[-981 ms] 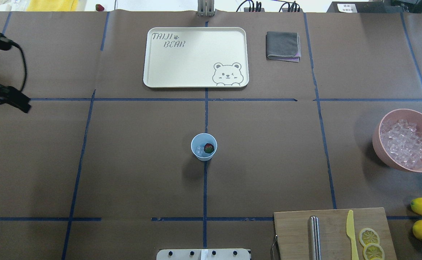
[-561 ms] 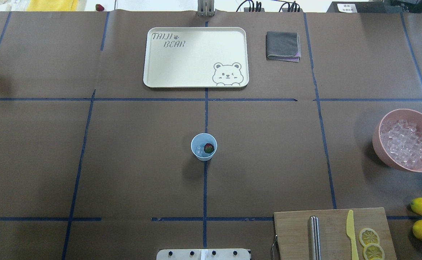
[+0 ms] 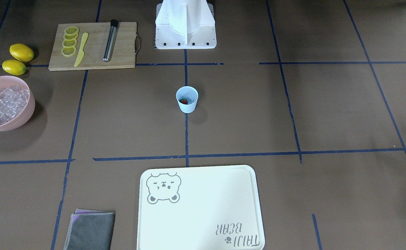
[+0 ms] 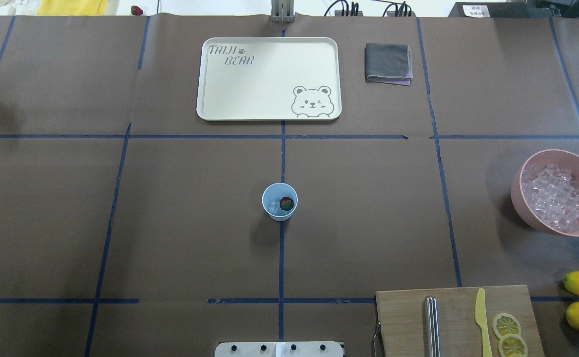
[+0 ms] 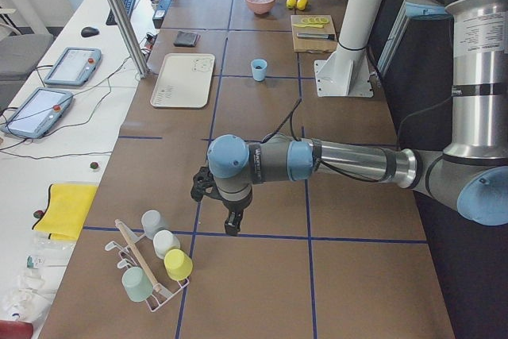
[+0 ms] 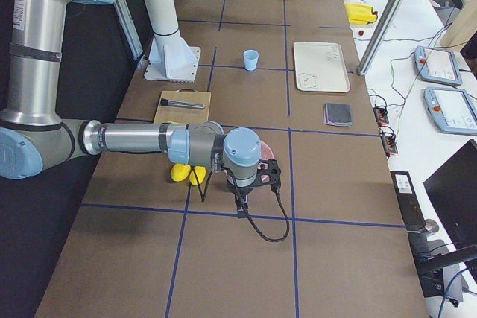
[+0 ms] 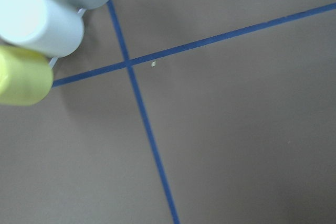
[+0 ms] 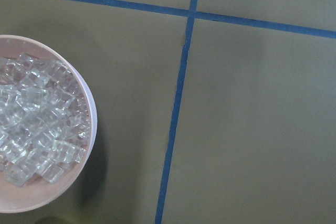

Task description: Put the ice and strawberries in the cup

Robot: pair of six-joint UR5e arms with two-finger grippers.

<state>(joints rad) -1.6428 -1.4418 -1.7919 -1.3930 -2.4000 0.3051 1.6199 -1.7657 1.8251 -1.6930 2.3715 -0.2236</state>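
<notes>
We cannot tell whether our left gripper (image 5: 231,226) or right gripper (image 6: 240,210) is clenched; at mid-table the small pale-blue plastic cup (image 4: 279,188) holds clear ice cubes (image 4: 272,206) and a dark red strawberry (image 4: 286,203); beyond lies the cream rectangular tray (image 4: 269,74).

Cream tray (image 4: 269,79) on the desk, overhead view: grey lettering (image 4: 231,55) in the far left corner reads "TAIJI BEAR" on two lines, with a small paw print after "TAIJI". Front-facing view: the same tray (image 3: 203,208) shows the same words (image 3: 239,234) upside down, in its near right corner. White label (image 4: 476,10) on a dark box past the desk's far right edge: printed characters, too small to read. Near arm (image 5: 479,33), left side view: a line of print on the upright grey segment, illegible.
</notes>
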